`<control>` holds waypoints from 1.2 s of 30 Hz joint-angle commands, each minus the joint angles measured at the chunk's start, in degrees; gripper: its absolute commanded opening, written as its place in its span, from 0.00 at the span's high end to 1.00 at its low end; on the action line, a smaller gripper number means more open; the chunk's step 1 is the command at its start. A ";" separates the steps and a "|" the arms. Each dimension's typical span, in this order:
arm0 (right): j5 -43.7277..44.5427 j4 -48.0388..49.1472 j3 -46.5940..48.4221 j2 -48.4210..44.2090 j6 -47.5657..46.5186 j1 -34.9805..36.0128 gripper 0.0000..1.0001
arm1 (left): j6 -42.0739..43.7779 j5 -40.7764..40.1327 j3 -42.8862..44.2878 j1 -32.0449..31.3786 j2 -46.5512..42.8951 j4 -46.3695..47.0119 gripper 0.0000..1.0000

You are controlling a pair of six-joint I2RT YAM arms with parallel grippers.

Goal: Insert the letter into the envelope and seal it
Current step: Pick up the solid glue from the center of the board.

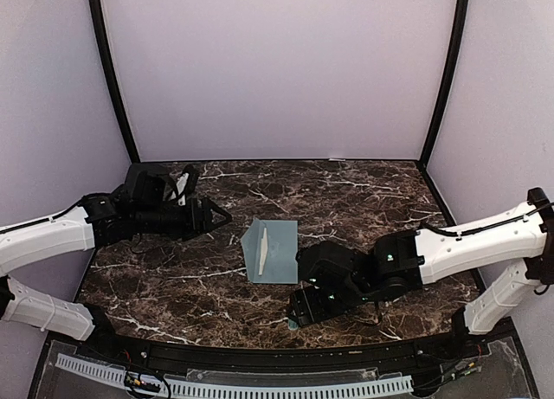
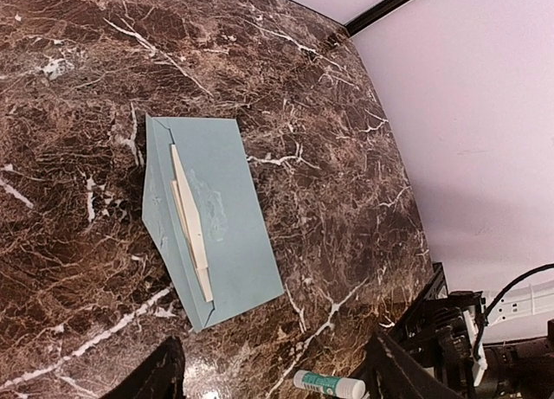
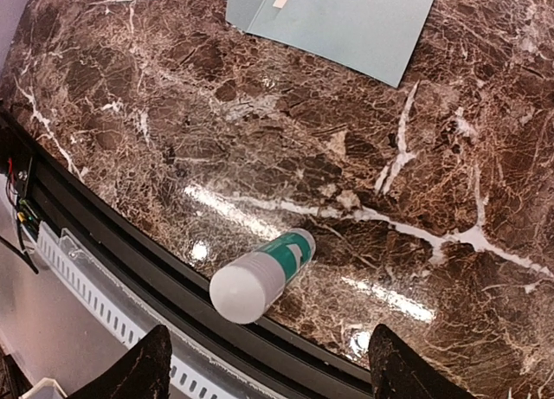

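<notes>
Both arms, left arm (image 1: 43,239) & right arm (image 1: 485,243), have smooth white shell links w/ black joints & blocky black wrist housings, a thin black cable (image 1: 485,222) runs along the right arm's upper link, a small green spot marks its wrist, & the fingers (image 3: 143,369) are blunt, matte black.

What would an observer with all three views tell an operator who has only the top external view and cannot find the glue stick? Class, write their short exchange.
Operator: Where is the glue stick?
Observer: The right wrist view shows the glue stick standing upright near the front edge of the table.
Operator: Is it being held?
Observer: No. The right gripper is open, and the stick stands free on the marble just ahead of its fingers.
</notes>
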 commanded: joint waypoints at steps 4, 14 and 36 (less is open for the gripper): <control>4.51 -2.98 7.31 7.16 1.80 1.62 0.28 | 0.09 2.84 -0.73 0.09 -0.92 2.20 0.30; 5.17 -6.69 11.02 12.89 1.58 2.95 0.43 | 0.53 3.51 -1.14 0.09 -0.61 2.81 0.30; 7.83 -3.90 11.13 12.55 -0.37 2.41 0.87 | 2.28 7.38 -3.80 0.09 -0.84 7.18 0.30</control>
